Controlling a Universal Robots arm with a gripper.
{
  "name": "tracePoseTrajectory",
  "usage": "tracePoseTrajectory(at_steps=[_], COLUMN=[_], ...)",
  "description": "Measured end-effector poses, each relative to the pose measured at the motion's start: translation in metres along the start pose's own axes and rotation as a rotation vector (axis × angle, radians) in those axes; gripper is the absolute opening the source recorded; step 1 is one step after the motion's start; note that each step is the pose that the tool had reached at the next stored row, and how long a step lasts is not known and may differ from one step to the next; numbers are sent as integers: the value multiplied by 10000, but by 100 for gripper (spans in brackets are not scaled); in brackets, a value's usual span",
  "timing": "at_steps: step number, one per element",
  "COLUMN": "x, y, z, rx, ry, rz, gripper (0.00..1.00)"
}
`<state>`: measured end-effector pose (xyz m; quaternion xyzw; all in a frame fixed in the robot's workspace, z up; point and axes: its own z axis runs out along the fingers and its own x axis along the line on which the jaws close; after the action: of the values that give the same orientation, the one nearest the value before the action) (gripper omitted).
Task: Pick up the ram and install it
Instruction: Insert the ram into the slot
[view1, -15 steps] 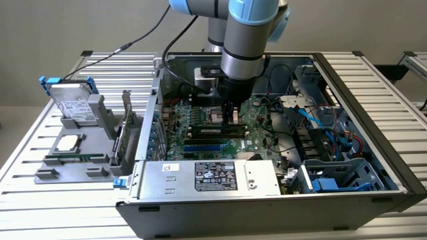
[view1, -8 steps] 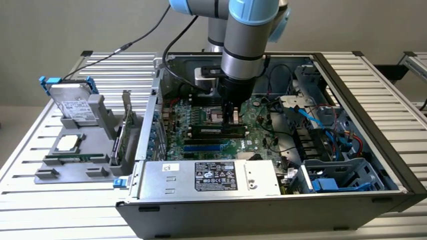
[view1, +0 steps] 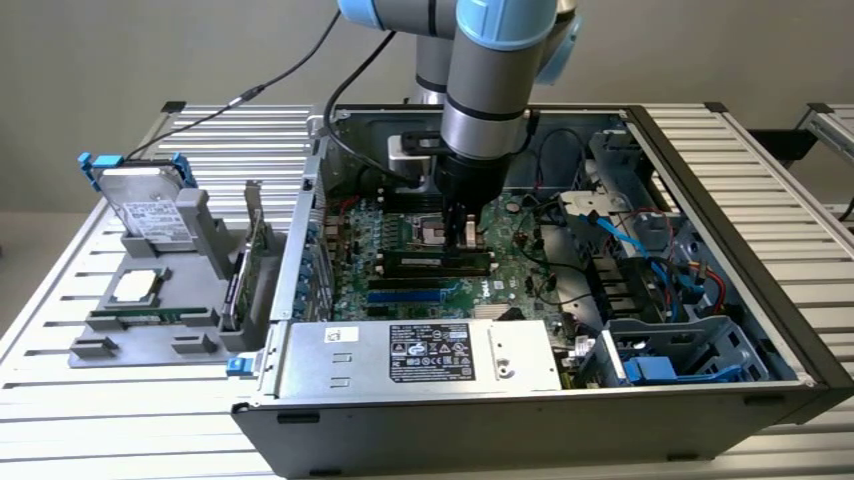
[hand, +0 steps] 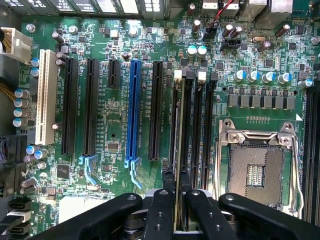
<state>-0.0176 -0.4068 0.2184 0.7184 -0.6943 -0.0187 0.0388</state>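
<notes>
ram (hand: 178, 150): standing on its edge inside the computer case, over the middle of the motherboard. The wrist view is showing it as a thin strip running along a black memory slot, between the blue slot and the processor socket. Whether it is sitting fully in that slot I cannot tell.
counter (view1: 80, 400): slatted metal, carrying everything here.
grey fixture (view1: 147, 345): lying on the counter at the exterior view's left, just beside the case.
hard drive (view1: 144, 210): leaning at the far end of the grey fixture, in a bracket with blue corners.
processor chip (view1: 138, 287): lying flat in the grey fixture, nearer than the hard drive.
upright card (view1: 248, 255): standing on edge at the fixture's right side, close to the case wall.
computer case (view1: 534, 430): lying on its side, open upward.
power supply (view1: 427, 352): sitting along the near wall of the case, label facing up.
motherboard (hand: 115, 50): green, lying flat on the case floor.
blue slot (hand: 132, 110): running parallel to the ram, a few black slots away.
arm (view1: 487, 90): reaching straight down into the case from above.
hand (hand: 176, 176): closing on the ram, with one of the black fingers (hand: 162, 205) pressing on each face of the board.
processor socket (hand: 255, 167): lying just beyond the memory slots, its contacts showing bare inside a metal frame.
drive cage (view1: 667, 355): sitting in the near right corner of the case, with blue parts inside.
</notes>
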Motion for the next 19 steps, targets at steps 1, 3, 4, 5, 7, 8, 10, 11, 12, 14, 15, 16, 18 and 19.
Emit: tracePoseTrajectory(at_steps=[1, 3, 4, 5, 7, 8, 10, 11, 12, 14, 15, 16, 18, 19], x=[0, 1, 0, 1, 1, 1, 1, 1, 1, 1, 2, 2, 2, 2], y=[0, 2, 2, 3, 5, 6, 6, 7, 7, 7, 7, 7, 7, 8], z=[-2, -9, -12, -16, -27, -32, -40, -43, -43, -44, -45, -45, -44, -44], rx=[0, -1, -1, -2, -5, -6, -7, -8, -7, -8, -9, -9, -9, -8], ry=[1, 0, 0, -1, 0, 0, -2, -3, -3, 0, 6, 11, 27, 37], rz=[0, -1, -1, -1, 0, -1, -1, -1, -2, -12, -19, -27, -51, -58], gripper=[15, 15, 15, 15, 15, 15, 15, 15, 15, 15, 15, 15, 15, 15])
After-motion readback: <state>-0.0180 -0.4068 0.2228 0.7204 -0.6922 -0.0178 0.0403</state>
